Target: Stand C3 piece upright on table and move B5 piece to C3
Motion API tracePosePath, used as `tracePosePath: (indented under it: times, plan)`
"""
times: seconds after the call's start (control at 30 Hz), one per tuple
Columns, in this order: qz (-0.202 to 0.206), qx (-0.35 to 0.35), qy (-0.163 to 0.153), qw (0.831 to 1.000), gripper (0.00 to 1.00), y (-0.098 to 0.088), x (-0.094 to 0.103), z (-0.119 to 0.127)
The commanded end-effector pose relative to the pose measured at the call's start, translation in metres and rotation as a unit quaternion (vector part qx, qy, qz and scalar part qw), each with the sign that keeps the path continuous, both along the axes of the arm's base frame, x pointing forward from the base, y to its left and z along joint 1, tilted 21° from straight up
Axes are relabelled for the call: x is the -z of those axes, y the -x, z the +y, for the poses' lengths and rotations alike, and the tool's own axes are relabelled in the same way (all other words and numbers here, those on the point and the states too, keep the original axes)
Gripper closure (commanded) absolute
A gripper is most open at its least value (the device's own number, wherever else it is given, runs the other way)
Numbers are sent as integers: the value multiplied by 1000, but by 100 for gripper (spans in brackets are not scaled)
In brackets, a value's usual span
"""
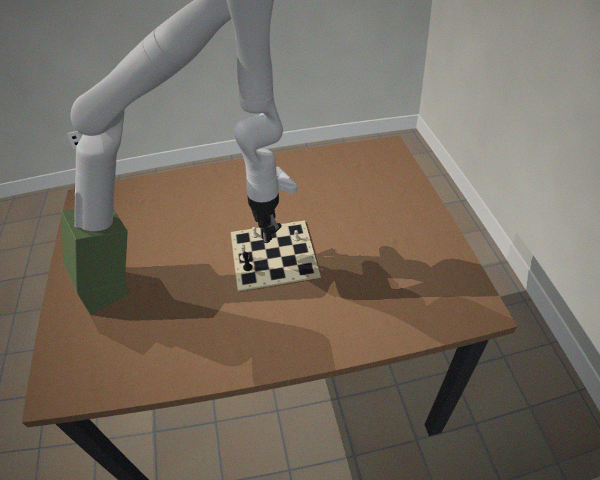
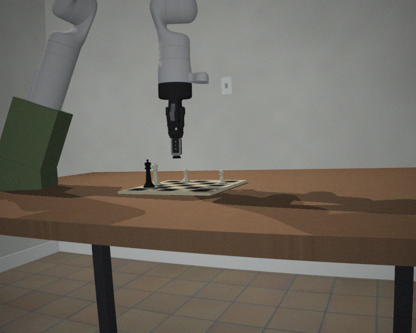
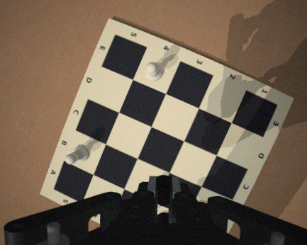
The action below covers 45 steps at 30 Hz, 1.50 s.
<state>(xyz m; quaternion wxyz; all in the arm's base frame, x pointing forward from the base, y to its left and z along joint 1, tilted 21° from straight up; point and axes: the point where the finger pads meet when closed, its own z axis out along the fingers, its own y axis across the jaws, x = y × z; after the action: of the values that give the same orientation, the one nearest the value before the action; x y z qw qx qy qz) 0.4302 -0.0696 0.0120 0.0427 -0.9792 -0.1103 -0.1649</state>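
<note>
Above the chessboard (image 1: 276, 284) (image 2: 165, 193) (image 3: 47, 194), the gripper (image 1: 267, 236) (image 2: 176, 150) (image 3: 163, 188) is clenched on a small black piece (image 1: 266, 240) (image 2: 176, 157) (image 3: 164, 192), raised clear of the squares. C3 stands bare. One white pawn (image 1: 254, 232) (image 2: 185, 175) (image 3: 83, 153) is upright on B5, another (image 1: 296, 236) (image 2: 221, 177) (image 3: 153, 71) on E4. Tall black and white pieces stand near the A edge.

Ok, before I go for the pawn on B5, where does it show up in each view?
Top: white pawn on B5 near the board's upper left corner, just left of the gripper.
Exterior: below and slightly right of the gripper.
Wrist: lower left.
Shared landmark: white pawn on E4, always to its right.
</note>
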Motion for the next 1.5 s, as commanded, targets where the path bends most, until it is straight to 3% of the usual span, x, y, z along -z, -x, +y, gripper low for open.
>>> tracePosePath:
  times: [0.0,0.13,0.77,0.93,1.17,1.27,1.47]
  plan:
    - [-18,-11,12,1000,100,-6,-27,2]
    - [-18,-11,12,1000,100,-3,-37,1]
    - [-21,-18,12,1000,100,-9,-41,-1]
    - [-35,-69,22,997,100,-51,-49,-13]
    - [-42,-169,63,983,100,-113,-68,-47]
    - [-40,-189,75,978,100,-123,-73,-55]
    - [-39,-193,77,977,100,-125,-74,-57]
